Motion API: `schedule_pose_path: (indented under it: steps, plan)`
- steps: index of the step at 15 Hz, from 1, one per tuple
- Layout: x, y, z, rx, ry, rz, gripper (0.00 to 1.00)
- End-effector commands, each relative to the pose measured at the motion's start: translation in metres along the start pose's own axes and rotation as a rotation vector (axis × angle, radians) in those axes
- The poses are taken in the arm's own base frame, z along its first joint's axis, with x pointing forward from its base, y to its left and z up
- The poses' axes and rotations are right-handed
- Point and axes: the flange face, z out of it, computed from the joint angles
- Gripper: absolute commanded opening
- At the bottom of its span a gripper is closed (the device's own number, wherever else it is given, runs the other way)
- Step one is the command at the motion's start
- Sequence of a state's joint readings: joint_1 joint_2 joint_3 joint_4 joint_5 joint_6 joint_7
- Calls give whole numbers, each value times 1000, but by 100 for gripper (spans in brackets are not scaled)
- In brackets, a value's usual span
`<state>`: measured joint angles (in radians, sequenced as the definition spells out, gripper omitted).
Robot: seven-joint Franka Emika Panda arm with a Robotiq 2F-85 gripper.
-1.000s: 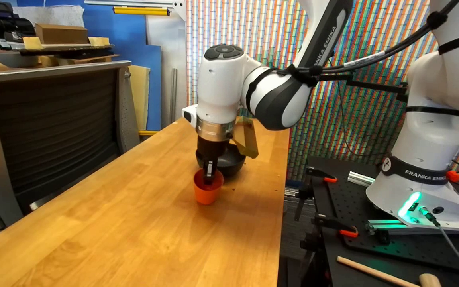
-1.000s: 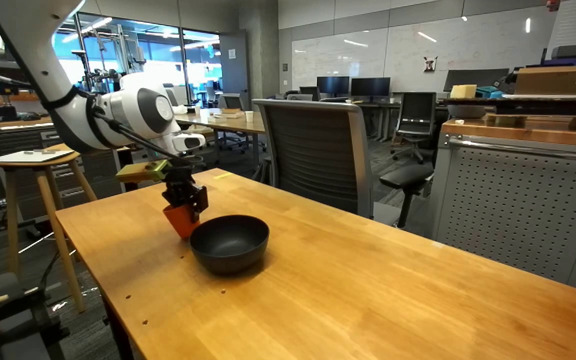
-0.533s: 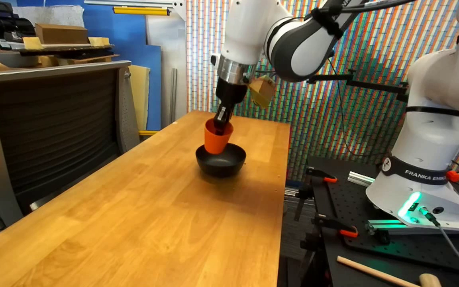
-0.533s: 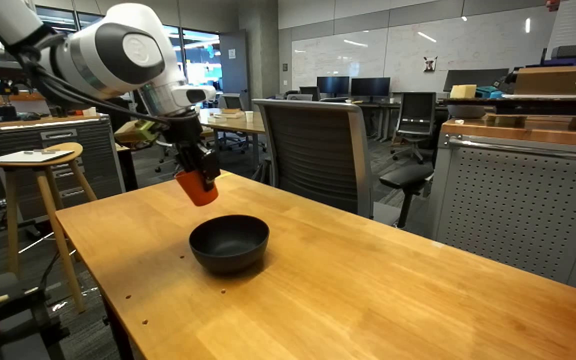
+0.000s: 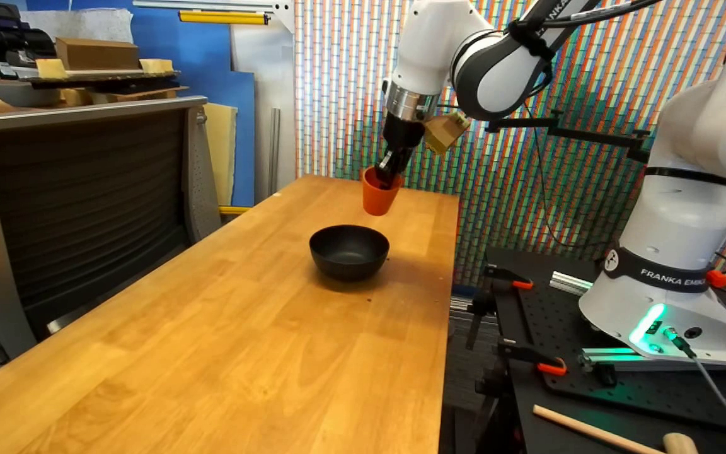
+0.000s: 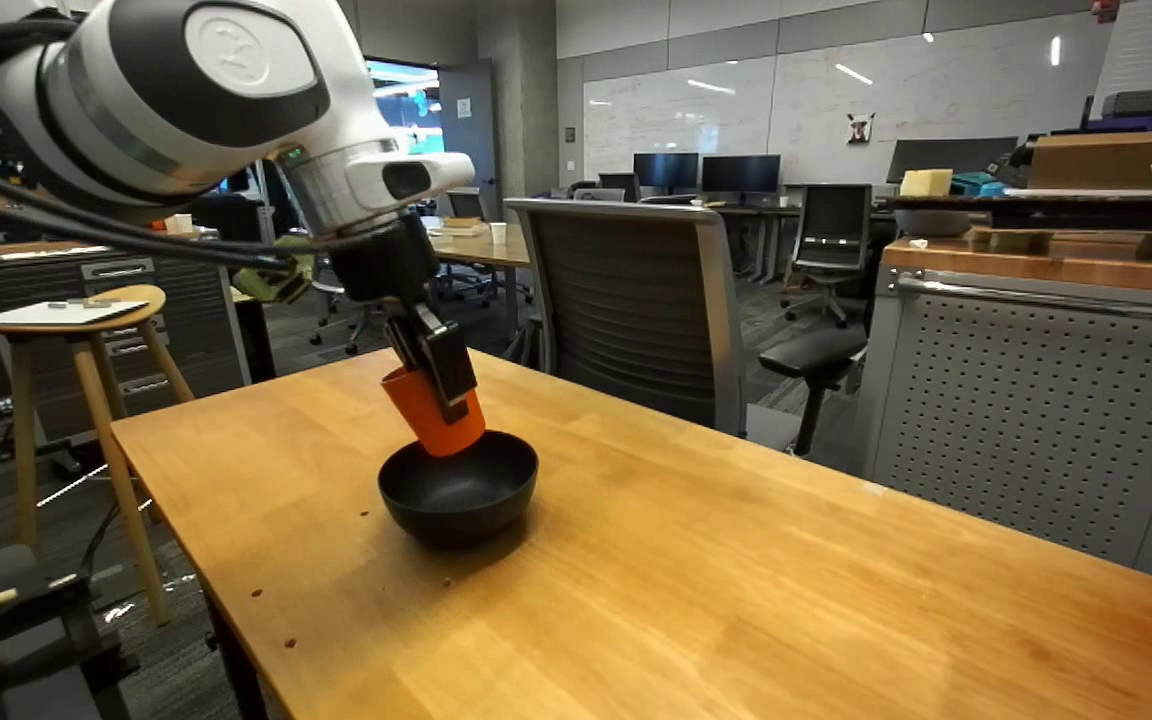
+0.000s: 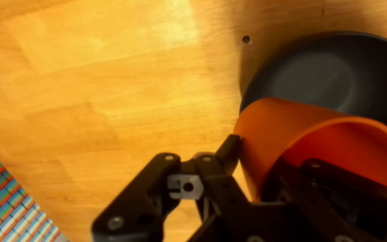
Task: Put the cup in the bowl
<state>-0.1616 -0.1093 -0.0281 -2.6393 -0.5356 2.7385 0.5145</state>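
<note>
Working left to right in an exterior view, we first check the bowl: it has not shifted on the counter and stands upright, its inside floor bare. To its right and above it, the cup has changed most: a second ago it was low at the bowl's near side, and it has since been raised and carried toward the far side. It hangs tilted, mouth leaning right, with a gap between its base and the bowl's rim. In the wrist view the tool pinches the cup's wall, one finger outside and the other within the mouth. We judge the lift complete and the placing step pending; the cup appears offset right of the bowl's middle, so the next move calls for a shift left, a lowering and a release. A leaning cup may strike the rim or tip when let go. For materials, in the same order: the counter is smooth wood in joined strips; the bowl is round and matte black, with sloping walls; the cup is plain orange, tapered and thin-rimmed, probably plastic; the tool is mostly black; the arm base at the right is glossy white with a dark collar.
</note>
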Motion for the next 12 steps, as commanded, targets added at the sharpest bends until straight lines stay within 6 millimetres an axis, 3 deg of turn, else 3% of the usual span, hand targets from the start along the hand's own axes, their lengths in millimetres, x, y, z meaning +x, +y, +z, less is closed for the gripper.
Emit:
schedule_pose_path:
  steps: [1,9,10,12]
  plan:
    - [-1,-14,30,34,-15,19,2]
    - [0,-69,86,103,-57,-52,2]
    - [1,-76,90,107,-67,-64,35]
    - [2,-85,94,85,-79,-115,42]
